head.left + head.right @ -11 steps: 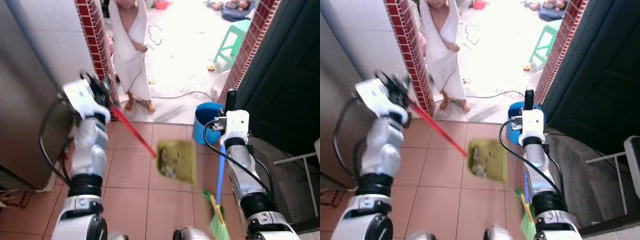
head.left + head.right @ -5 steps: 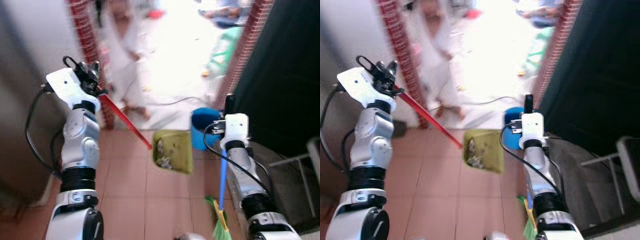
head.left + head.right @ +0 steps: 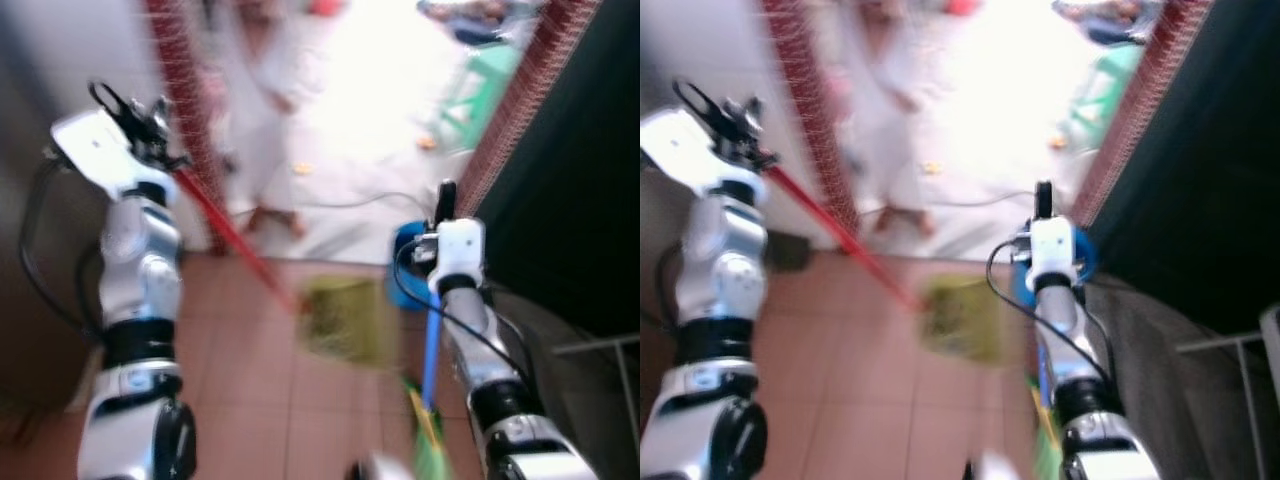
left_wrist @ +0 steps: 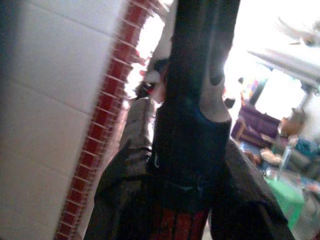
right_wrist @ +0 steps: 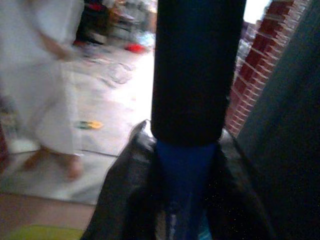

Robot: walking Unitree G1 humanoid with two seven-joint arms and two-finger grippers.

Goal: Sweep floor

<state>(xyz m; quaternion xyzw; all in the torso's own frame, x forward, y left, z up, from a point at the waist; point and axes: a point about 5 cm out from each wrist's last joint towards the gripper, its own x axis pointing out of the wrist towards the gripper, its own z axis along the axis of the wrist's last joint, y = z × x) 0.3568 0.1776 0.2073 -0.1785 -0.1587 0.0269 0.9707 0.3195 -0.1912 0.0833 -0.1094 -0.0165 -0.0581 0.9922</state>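
Two end effectors gripping: left (image 3: 160, 160) dustpan (image 3: 345, 318), right (image 3: 443, 215) broom (image 3: 430, 345). Carrying load; next, tipping into bucket (image 3: 408, 270).

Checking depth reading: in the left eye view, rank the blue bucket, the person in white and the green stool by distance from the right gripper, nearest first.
From the right gripper:
1. Blue bucket, on the floor directly beside it.
2. Person in white, across the doorway, left.
3. Green stool, deeper in the bright room.
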